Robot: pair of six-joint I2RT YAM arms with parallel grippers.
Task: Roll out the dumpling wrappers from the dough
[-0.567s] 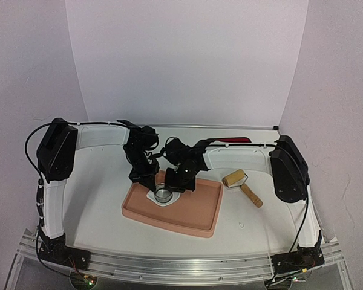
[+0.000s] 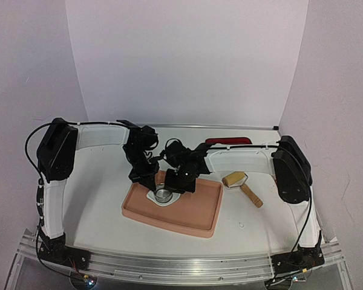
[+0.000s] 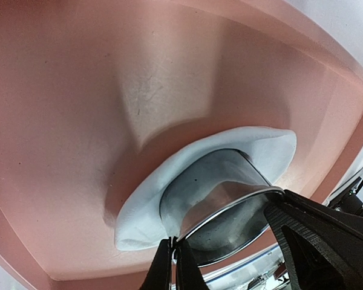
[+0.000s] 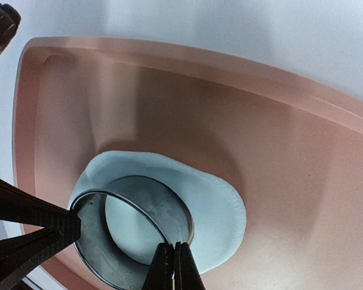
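A flat irregular sheet of white dough (image 2: 153, 197) (image 3: 146, 203) (image 4: 213, 199) lies in the near-left part of the pink tray (image 2: 193, 212). A metal ring cutter (image 2: 163, 194) (image 3: 221, 192) (image 4: 163, 208) stands on it, with white dough showing inside the ring. My left gripper (image 2: 152, 186) (image 3: 174, 266) is shut on the ring's thin rim at one side. Across the ring, my right gripper (image 2: 174, 188) (image 4: 174, 266) pinches the opposite rim. The dumpling wrappers are out of view.
A wooden rolling pin (image 2: 242, 186) lies on the table to the right of the tray. A red object (image 2: 228, 141) sits at the back behind the right arm. The tray's raised rim (image 4: 187, 57) surrounds the dough.
The right arm has shifted slightly, uncovering more of the red object at the back. The ring, the dough and both grips look the same.
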